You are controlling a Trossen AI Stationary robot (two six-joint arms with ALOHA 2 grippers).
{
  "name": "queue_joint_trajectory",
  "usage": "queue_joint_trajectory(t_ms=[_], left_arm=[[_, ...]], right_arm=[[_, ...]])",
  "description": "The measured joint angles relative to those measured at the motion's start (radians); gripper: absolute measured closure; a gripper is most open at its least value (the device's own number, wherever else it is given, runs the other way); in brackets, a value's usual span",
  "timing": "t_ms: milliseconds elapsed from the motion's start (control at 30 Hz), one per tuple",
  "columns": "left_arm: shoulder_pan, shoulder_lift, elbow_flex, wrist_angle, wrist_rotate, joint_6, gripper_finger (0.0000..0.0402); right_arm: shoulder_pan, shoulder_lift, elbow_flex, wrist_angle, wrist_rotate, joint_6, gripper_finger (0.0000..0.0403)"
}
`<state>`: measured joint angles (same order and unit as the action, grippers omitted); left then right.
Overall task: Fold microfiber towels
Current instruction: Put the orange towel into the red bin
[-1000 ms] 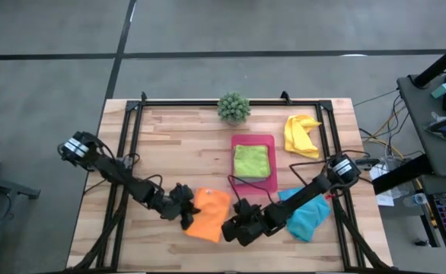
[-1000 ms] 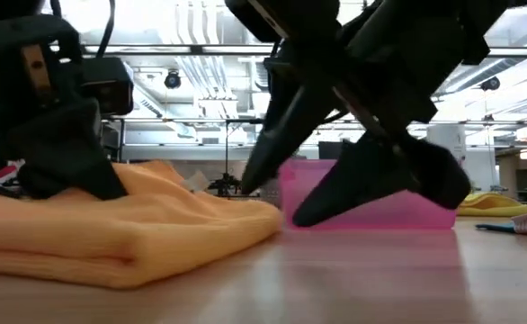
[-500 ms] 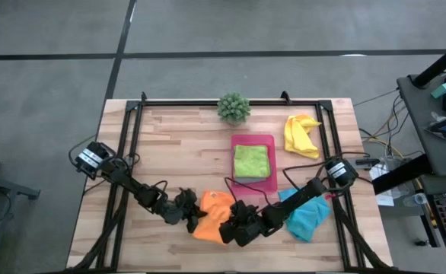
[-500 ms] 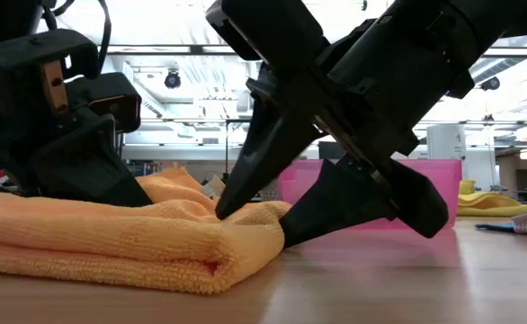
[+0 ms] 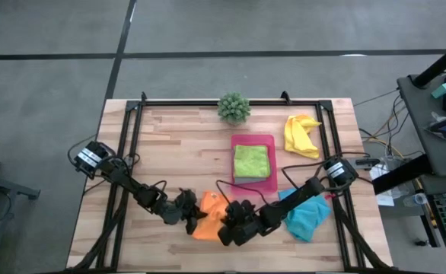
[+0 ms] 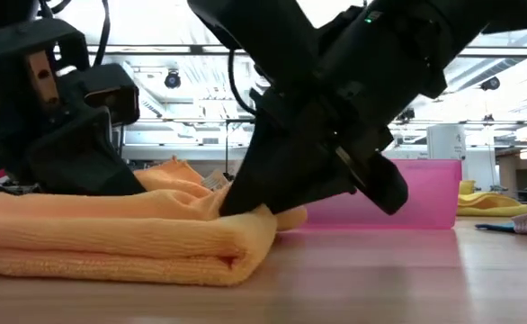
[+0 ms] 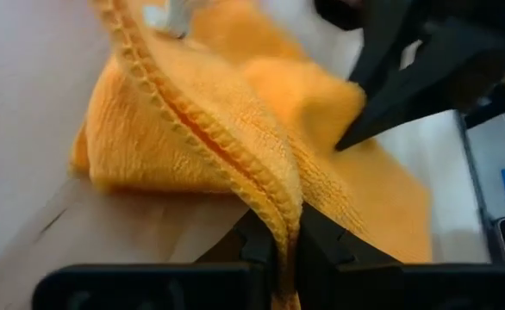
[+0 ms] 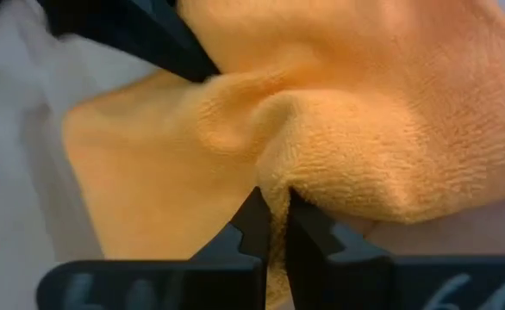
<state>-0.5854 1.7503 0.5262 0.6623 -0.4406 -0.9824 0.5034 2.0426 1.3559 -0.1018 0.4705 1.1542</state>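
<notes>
The orange towel (image 5: pixel 210 215) lies folded in several layers near the table's front edge, flat on the wood, as the low view shows (image 6: pixel 111 243). My left gripper (image 5: pixel 192 220) is shut on its left side. My right gripper (image 5: pixel 224 228) is shut on its right end. The lime green towel (image 5: pixel 251 160) lies folded on the pink tray (image 5: pixel 266 141). The turquoise towel (image 5: pixel 309 216) lies crumpled under my right arm. The yellow towel (image 5: pixel 300 134) lies bunched at the far right. My left gripper (image 7: pixel 280 241) pinches two stitched hem edges (image 7: pixel 265 194) of the orange towel, lying together, between its two fingers. It comes from the table's left, slanting down. The edges rise a little from the towel, whose other layers stay on the table. My right gripper (image 8: pixel 274 215) pinches a rounded fold (image 8: pixel 278 168) at the orange towel's right end between its two fingers. The fingers (image 6: pixel 272 180) slant down from the table's right. The fold puckers at the fingertips, and the towel's bottom layers rest on the table.
A small spiky green plant (image 5: pixel 234 106) stands at the far edge. A black frame (image 5: pixel 132 129) runs along the table's sides. Bare wood lies at the table's far left.
My right gripper has rolled and shut on the orange towel's right end, where its fingers stood open a second ago. The towel's right end has gathered under it, so the towel shows narrower from above. My left gripper has sunk a little, still shut on the towel.
</notes>
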Motion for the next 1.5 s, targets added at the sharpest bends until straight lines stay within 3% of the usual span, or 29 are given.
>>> queue_joint_trajectory(t_ms=[200, 633, 933, 1067, 1200, 1500], left_arm=[[0.003, -0.034, 0.0, 0.043, -0.028, 0.099, 0.0389], [0.02, -0.119, 0.035, 0.037, -0.069, 0.283, 0.0389], [0.171, -0.16, 0.166, 0.037, 0.01, 0.533, 0.0398], [0.254, -0.179, 0.203, 0.037, 0.033, 0.589, 0.0398], [0.333, -0.172, 0.241, 0.037, 0.092, 0.601, 0.0399], [0.448, -0.104, 0.309, 0.032, 0.106, 0.579, 0.0399]], right_arm=[[0.0, -0.02, 0.024, -0.133, 0.002, -0.034, 0.039], [-0.001, -0.145, 0.025, -0.189, 0.002, -0.265, 0.039], [-0.045, -0.314, 0.025, -0.397, 0.007, -0.38, 0.039], [-0.052, -0.402, 0.025, -0.502, 0.069, -0.389, 0.039], [-0.058, -0.488, 0.015, -0.611, 0.135, -0.395, 0.0391], [-0.118, -0.604, -0.098, -0.699, 0.133, -0.404, 0.0391]])
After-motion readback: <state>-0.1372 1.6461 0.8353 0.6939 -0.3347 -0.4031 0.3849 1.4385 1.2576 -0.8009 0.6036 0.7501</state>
